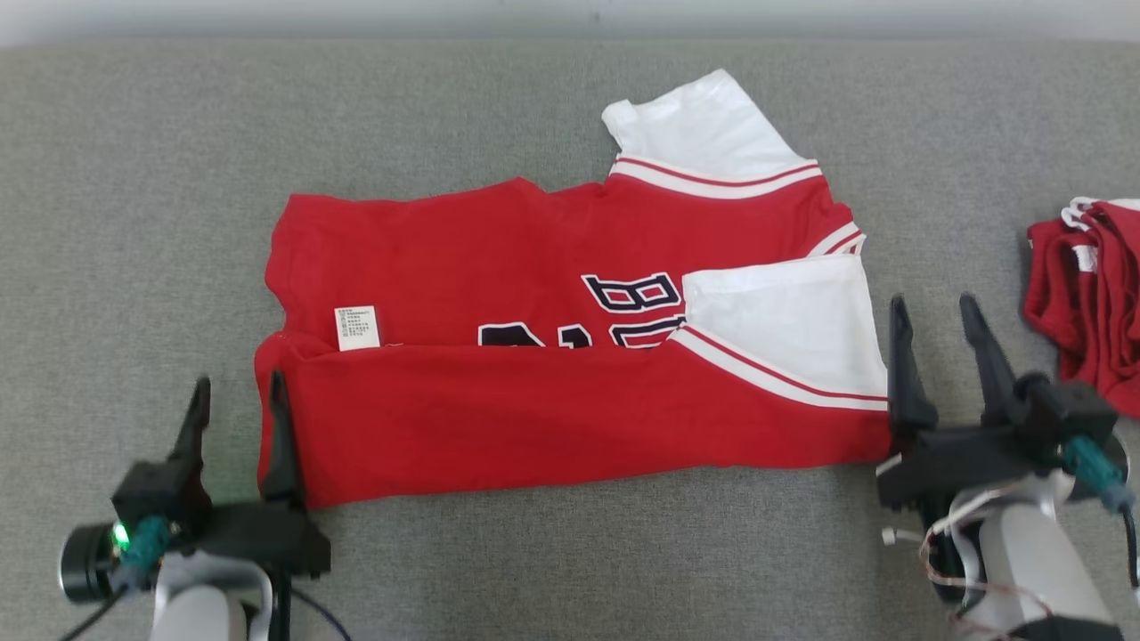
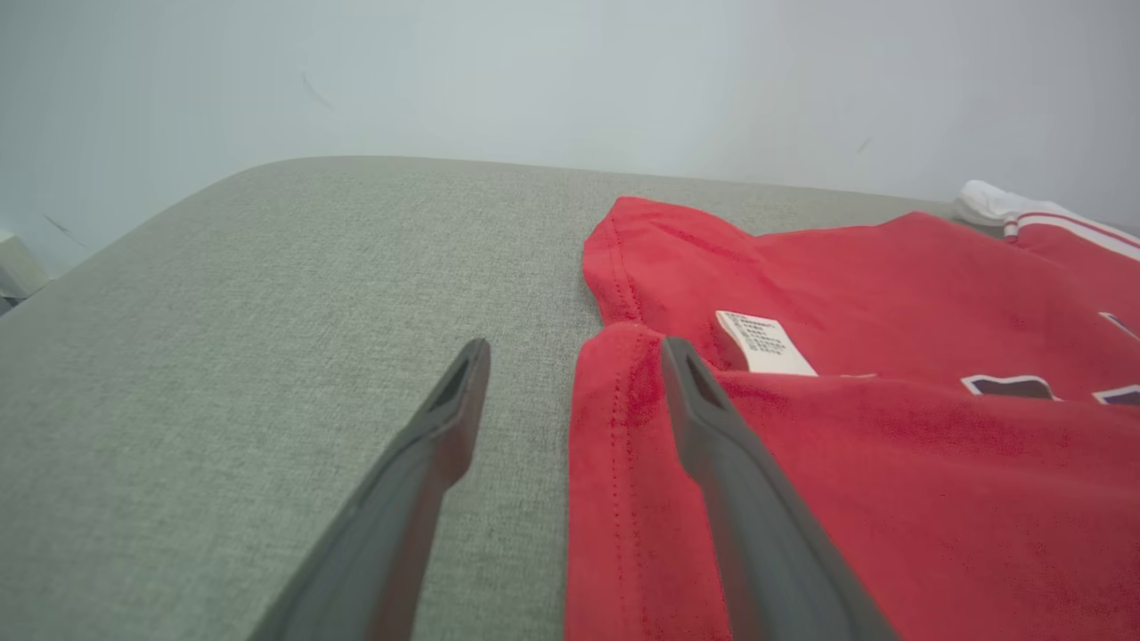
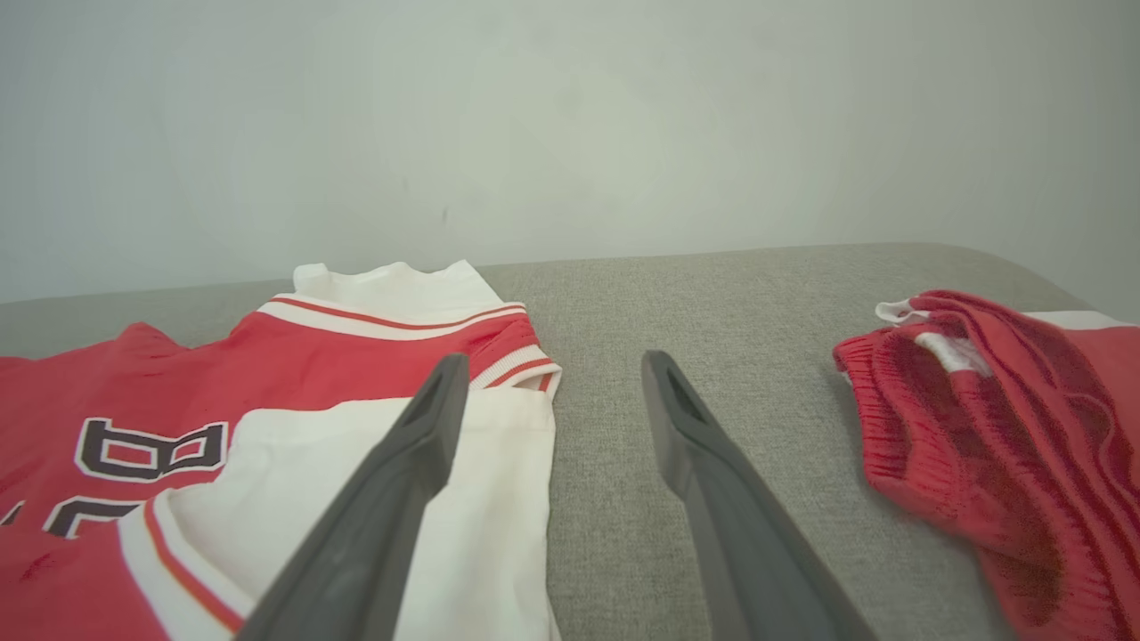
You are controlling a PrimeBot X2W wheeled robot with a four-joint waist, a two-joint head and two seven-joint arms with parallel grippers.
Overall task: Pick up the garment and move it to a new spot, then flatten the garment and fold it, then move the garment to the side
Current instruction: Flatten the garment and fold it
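garment (image 1: 499, 267): it lay spread out mid-way across the grey padded surface (image 1: 134, 178), with its near long edge flipped up over the lettering (image 1: 637, 294), so we figured the first fold was in

left gripper (image 1: 240, 381): jaws were wide apart and empty, one over the hem corner, the other over bare grey

right gripper (image 1: 933, 304): same deal, spread wide with nothing held, inner jaw over the edge of the near sleeve (image 1: 784, 320)

worry 1: pulling away low could've dragged that hem corner and popped the flap back open

worry 2: the far sleeve (image 1: 704, 125) poked out past the body, so folding again without tucking it looked like a recipe for a lopsided bundle

worry 3: pinching just the top layer would've peeled it off instead of lifting both

worry 4: the red pile (image 1: 1087, 294) sat near the right gripper, and a wide swing could've snagged it
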